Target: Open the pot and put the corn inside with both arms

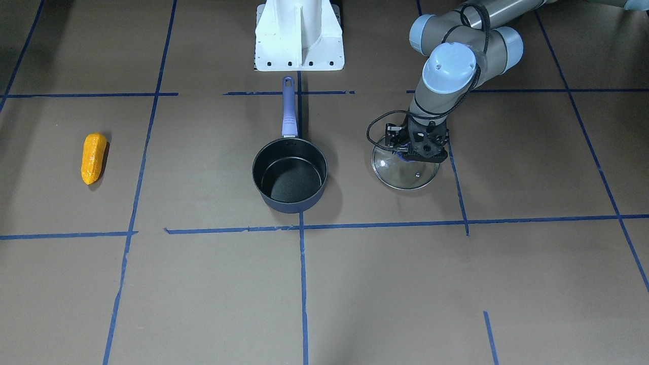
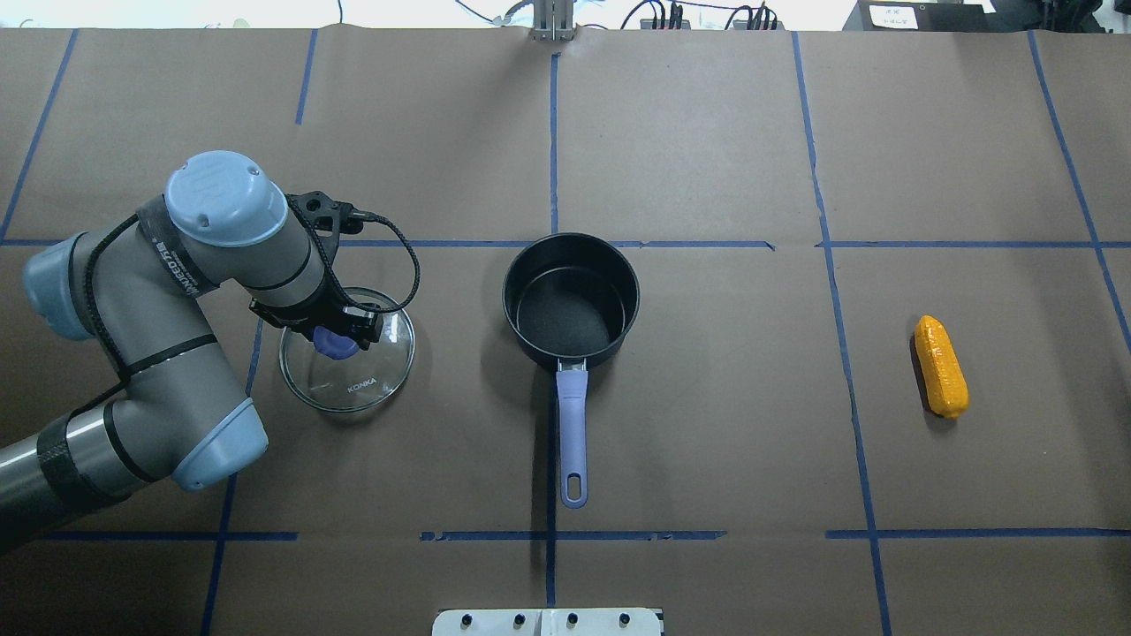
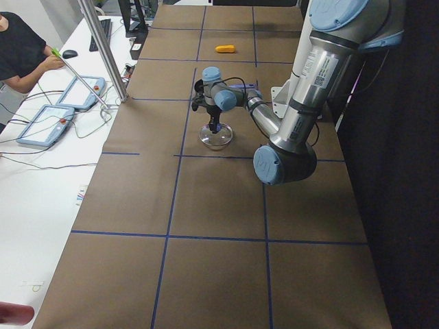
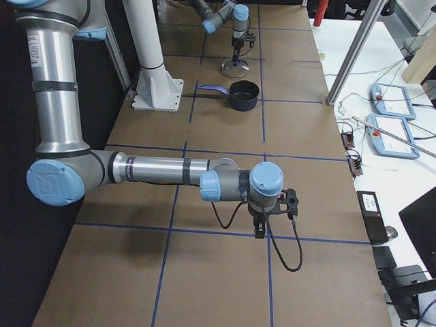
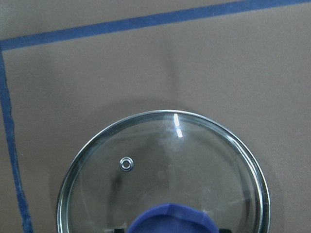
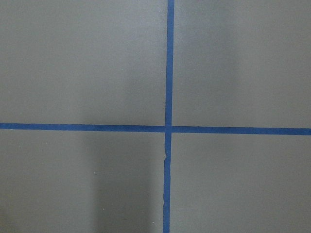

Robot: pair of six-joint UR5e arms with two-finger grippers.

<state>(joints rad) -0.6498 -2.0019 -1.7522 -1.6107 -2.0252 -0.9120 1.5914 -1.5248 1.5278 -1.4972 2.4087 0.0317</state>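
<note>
Overhead view. Pot (image 2: 570, 300): centre, uncovered, empty. Lid (image 2: 349, 367): left of pot, knob clamped in left claw (image 2: 333, 337). Corn (image 2: 941, 367): far right on tabletop (image 2: 707, 442), untouched; loading remains. Right claw (image 4: 259, 230): open or closed, cannot tell.

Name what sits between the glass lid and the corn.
The open pot sits between the lid and the corn; the overhead view shows it plainly.
</note>
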